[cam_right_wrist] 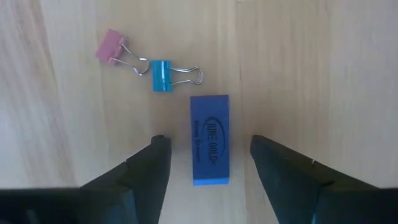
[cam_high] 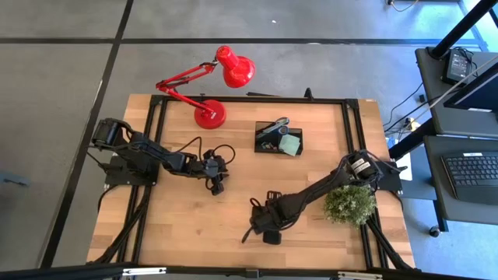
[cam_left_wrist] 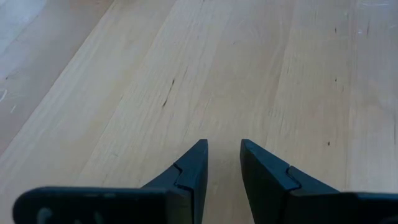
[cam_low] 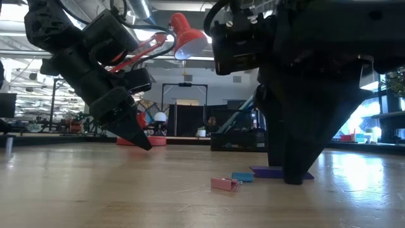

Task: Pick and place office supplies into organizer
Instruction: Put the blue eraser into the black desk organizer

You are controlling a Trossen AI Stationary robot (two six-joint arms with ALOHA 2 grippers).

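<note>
A small blue eraser block (cam_right_wrist: 209, 139) with a printed oval mark lies flat on the wooden table. My right gripper (cam_right_wrist: 210, 144) points down over it, open, with one finger on each long side and a gap to each. A pink binder clip (cam_right_wrist: 111, 48) and a blue binder clip (cam_right_wrist: 161, 76) lie just beyond the eraser. In the low view the eraser (cam_low: 269, 171) shows beside the right gripper (cam_low: 292, 177). My left gripper (cam_left_wrist: 224, 152) hangs open over bare wood at the table's left middle (cam_high: 216, 183). The black organizer (cam_high: 278, 138) stands at the far middle, with scissors and a pale green pad in it.
A red desk lamp (cam_high: 210, 115) stands at the far left of the organizer. A green bushy plant (cam_high: 350, 204) sits by the right arm's base. A black metal frame (cam_high: 249, 99) borders the table. Bare wood lies between the two grippers.
</note>
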